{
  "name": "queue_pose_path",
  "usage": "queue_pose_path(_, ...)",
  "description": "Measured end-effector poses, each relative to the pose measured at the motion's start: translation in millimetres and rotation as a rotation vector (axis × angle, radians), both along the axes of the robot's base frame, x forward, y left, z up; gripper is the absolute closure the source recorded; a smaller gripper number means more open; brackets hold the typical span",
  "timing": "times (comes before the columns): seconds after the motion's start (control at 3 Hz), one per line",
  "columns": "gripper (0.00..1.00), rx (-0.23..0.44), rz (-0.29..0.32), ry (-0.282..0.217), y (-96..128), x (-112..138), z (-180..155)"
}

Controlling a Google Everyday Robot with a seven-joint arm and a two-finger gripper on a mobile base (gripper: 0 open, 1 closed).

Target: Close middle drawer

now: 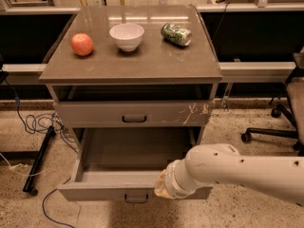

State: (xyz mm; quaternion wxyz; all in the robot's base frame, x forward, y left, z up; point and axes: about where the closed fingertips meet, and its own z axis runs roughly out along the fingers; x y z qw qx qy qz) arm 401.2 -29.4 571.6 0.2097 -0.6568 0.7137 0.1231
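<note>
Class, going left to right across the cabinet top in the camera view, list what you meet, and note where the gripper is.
Apple → white bowl → green can. The gripper is lower, at the open middle drawer's front.
</note>
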Motion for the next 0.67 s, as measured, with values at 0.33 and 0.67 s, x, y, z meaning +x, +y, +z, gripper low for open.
queue_pose_path(0.33,1.00,0.055,-0.001,-0.003,-3,-7,-12)
queue_pose_path(0.67,1.00,0.162,-0.023,-0.010,-13,-23,-41)
